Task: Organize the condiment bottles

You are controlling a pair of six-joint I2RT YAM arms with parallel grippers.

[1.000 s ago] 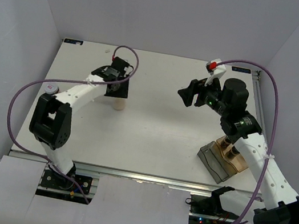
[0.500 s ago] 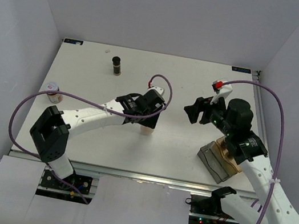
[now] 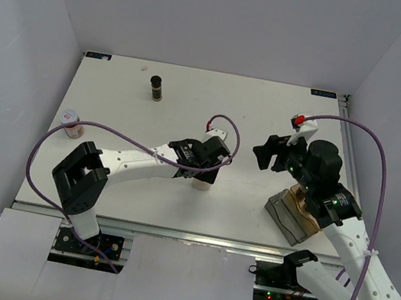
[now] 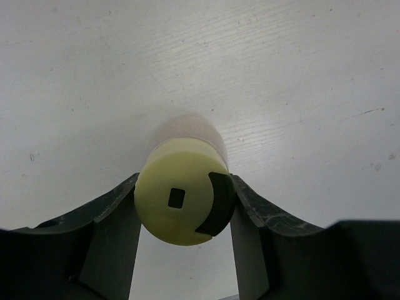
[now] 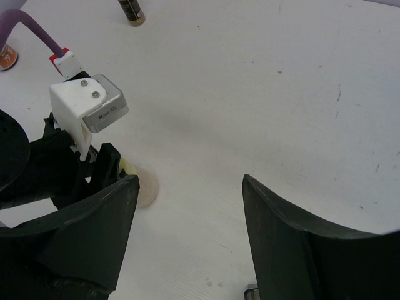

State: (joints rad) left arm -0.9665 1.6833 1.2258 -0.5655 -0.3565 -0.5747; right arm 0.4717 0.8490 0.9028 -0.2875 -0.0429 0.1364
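Pale-yellow-lidded cylindrical spice jar [image 4: 181,187] is grasped by left gripper [image 4: 181,209], centre of white table [image 3: 269,115]; right gripper [image 5: 190,181] is held spread apart.

We see a robot lab: a white table [image 3: 270,108] closed in by plain walls [image 3: 224,14], two arms [image 3: 132,161] bolted to a metal rail [image 3: 193,237], with purple cables [image 3: 31,157].

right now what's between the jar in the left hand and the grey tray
Nothing. In the top view, only bare white table lies between the yellow-lidded jar and the grey tray.
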